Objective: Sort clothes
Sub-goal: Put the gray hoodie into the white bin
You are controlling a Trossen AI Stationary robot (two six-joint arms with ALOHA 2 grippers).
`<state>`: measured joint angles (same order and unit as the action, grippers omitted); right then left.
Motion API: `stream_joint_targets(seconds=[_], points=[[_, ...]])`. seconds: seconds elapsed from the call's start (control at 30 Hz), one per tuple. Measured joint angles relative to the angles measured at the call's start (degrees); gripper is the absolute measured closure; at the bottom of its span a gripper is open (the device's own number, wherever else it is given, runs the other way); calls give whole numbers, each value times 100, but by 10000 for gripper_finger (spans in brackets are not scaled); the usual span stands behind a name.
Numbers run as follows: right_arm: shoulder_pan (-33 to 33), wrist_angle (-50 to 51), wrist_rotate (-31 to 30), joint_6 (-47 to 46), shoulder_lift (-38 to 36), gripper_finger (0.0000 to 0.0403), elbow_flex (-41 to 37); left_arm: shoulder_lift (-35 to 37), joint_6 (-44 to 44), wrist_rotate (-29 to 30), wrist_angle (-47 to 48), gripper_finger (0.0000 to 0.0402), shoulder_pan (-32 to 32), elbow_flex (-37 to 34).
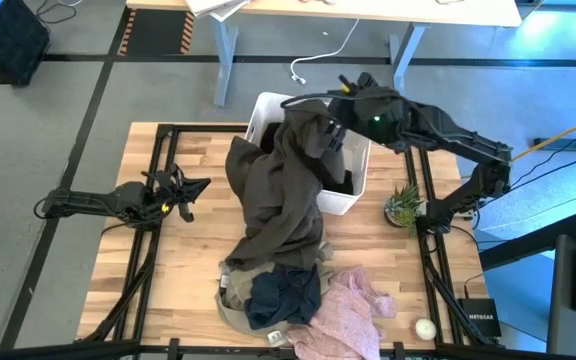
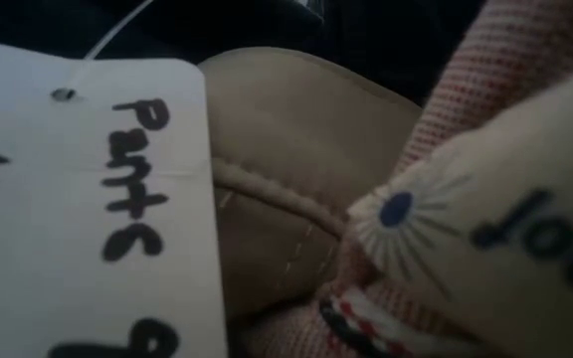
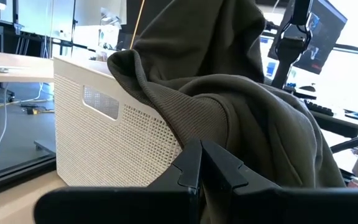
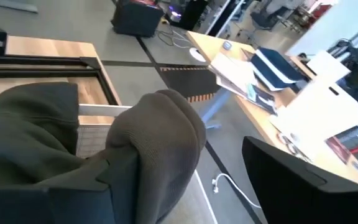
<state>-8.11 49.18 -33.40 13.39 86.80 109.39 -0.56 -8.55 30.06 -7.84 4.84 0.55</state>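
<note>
A large olive-green garment (image 1: 278, 190) hangs over the near rim of the white bin (image 1: 353, 190), and its lower end lies on the table. It also shows in the left wrist view (image 3: 241, 106). My right gripper (image 1: 326, 125) is open above the bin, at the garment's top. My left gripper (image 1: 196, 188) is shut and empty at the table's left, pointing at the bin. A navy garment (image 1: 283, 295), a pink one (image 1: 346, 312) and a grey-beige one (image 1: 236, 290) lie piled at the near edge. Something dark (image 1: 346, 180) lies in the bin. My right gripper has a bunched fold of the olive-green garment's top (image 4: 157, 130) between its open fingers. The fold drapes over and against one finger (image 4: 73, 199). The other finger (image 4: 291, 180) stands apart from it. The garment hangs from there over the bin's rim to the table, slack.
A small potted plant (image 1: 405, 205) stands right of the bin. A small white round thing (image 1: 425, 328) and a black box (image 1: 480, 318) sit at the near right corner. The low view is blocked by a white tag reading "Pants" (image 2: 88, 199), beige cloth (image 2: 296, 179) and pink cloth (image 2: 505, 70).
</note>
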Motion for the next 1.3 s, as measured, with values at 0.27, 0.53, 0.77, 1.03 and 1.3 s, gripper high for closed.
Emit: stream_joint_targets(seconds=[0.27, 0.53, 0.77, 1.03, 1.3], points=[[-259, 1187, 165, -487, 32, 143, 125, 0, -46, 0, -1, 398, 0, 0], [-629, 2337, 1514, -956, 240, 143, -256, -2, -46, 0, 5, 398, 0, -1], [-615, 2134, 1052, -1028, 67, 143, 88, -2, -16, 0, 12, 398, 0, 1], [-25, 2266, 2529, -1850, -132, 143, 299, -1, -12, 0, 31, 398, 0, -1], [1865, 2317, 1781, -2250, -46, 143, 170, -1, -19, 0, 37, 398, 0, 1]])
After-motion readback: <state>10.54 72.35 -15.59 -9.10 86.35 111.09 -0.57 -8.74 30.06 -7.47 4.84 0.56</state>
